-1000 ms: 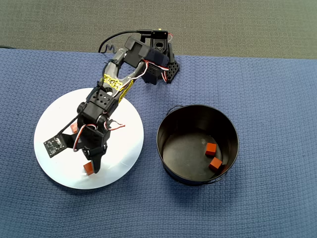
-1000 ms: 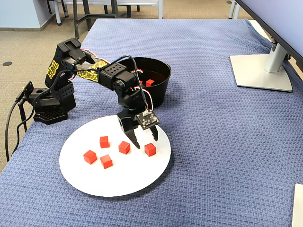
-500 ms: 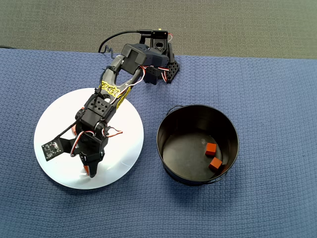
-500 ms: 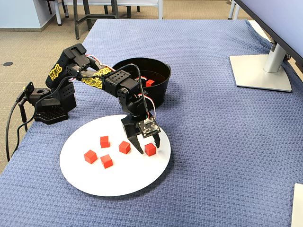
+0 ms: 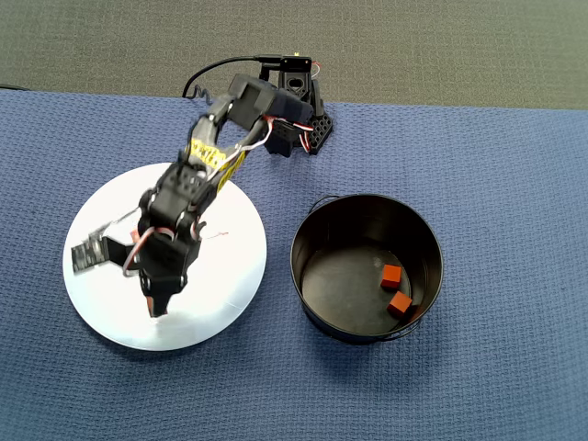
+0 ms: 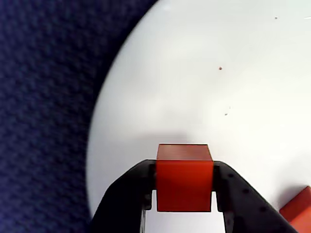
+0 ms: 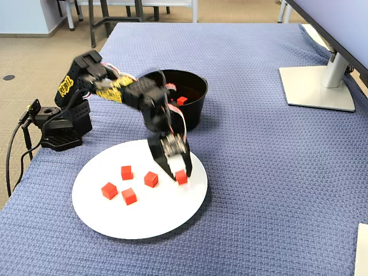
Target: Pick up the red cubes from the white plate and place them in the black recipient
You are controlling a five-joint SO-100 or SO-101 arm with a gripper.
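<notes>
White plate [image 6: 204, 73] below, hand [image 6: 183, 194] clamped on red cube [image 6: 184, 177]

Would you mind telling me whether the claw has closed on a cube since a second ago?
Yes. The claw was open beside the red cube near the white plate edge; now its fingers clamp both sides of that cube.

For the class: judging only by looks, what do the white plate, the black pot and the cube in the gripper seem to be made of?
White plate: probably glazed ceramic or hard plastic; smooth, glossy, with soft reflections.
Black pot: likely thin metal, dark coated; straight walls, shiny interior, thin wire handle.
Red cube in the gripper: matte, crisp edges, uniform colour; perhaps painted wood, foam or plastic, not decidable here.
</notes>
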